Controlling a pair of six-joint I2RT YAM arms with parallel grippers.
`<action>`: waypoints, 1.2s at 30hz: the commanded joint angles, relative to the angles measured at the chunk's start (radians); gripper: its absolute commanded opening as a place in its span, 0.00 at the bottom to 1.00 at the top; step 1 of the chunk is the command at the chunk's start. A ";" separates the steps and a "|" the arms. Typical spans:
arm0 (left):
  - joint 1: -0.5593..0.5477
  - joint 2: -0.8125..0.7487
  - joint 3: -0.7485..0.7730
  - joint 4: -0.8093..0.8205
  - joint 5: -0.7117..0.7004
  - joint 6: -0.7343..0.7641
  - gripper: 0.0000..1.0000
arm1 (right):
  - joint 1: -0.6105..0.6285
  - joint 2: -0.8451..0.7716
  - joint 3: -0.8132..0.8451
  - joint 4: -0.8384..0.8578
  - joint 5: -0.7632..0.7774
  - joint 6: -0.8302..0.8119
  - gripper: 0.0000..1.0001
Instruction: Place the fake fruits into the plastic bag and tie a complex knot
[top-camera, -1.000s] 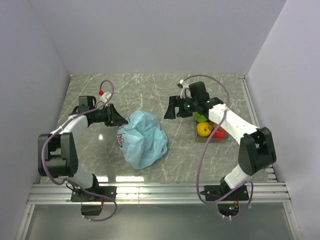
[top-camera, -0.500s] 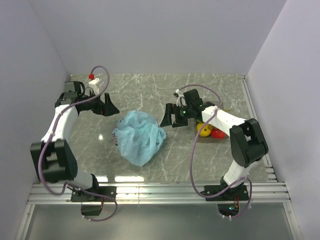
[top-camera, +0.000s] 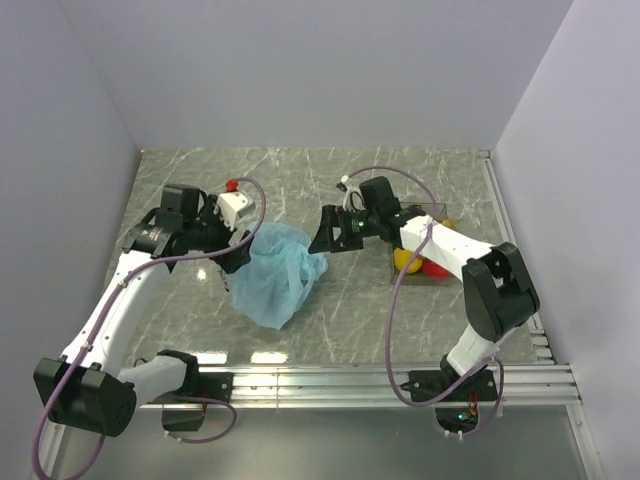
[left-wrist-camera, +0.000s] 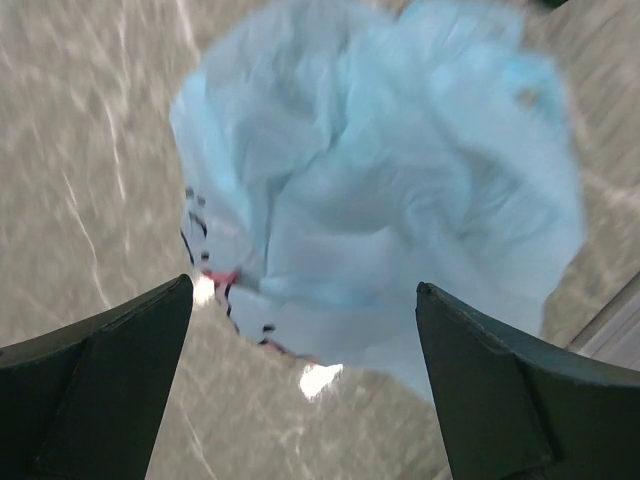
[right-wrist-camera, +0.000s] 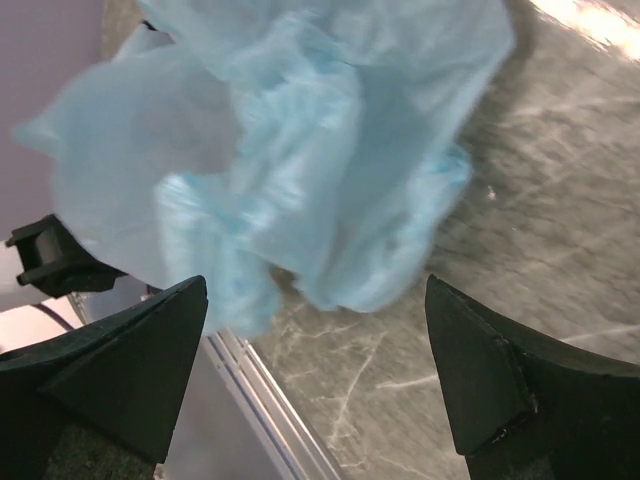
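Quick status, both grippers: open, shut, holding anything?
Left gripper: open, holding nothing; the bag lies just ahead of its jaws.
Right gripper: open, holding nothing, also facing the bag.

The left gripper (top-camera: 236, 252), fingers now spread wide, hangs over the left edge of the plastic bag (top-camera: 275, 280). The right gripper (top-camera: 325, 233) is nearer that bag.

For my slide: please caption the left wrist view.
Open jaws frame the crumpled blue plastic bag on the marble table.
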 joint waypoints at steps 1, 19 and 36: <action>-0.012 -0.004 -0.054 -0.004 -0.133 0.041 0.99 | 0.054 -0.084 0.041 0.067 0.018 -0.046 0.96; -0.078 0.031 -0.044 0.031 -0.002 0.012 0.99 | 0.170 0.098 0.189 -0.091 0.121 -0.140 0.77; 0.319 -0.064 -0.074 0.067 -0.010 0.072 0.00 | -0.057 -0.147 0.014 -0.159 0.096 -0.185 0.00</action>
